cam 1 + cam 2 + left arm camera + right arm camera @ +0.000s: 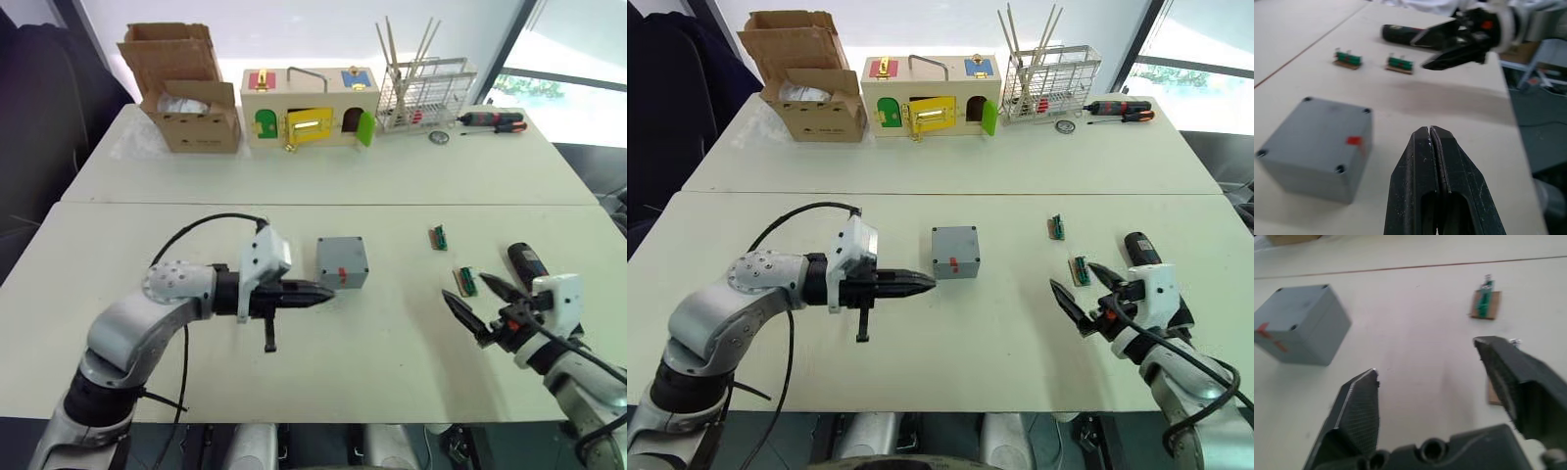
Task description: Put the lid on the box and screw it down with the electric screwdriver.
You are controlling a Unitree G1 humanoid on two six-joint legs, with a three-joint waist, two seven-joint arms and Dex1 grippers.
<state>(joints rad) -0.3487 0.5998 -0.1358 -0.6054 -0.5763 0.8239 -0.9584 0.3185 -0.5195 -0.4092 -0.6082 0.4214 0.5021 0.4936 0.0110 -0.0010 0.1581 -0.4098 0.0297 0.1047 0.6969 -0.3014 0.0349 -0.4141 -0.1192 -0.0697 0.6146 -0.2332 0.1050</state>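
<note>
The right gripper (482, 299) is hovering over the near table (392, 343) with jaws spread wide, empty, the electric screwdriver (527, 262) lying just beyond it. The left gripper (318, 293) is pointing at the box (342, 262), jaws pressed together, just short of it. Two green circuit boards (465, 281) are lying nearby. A wooden latch box (307, 108) is standing on the far table.
</note>
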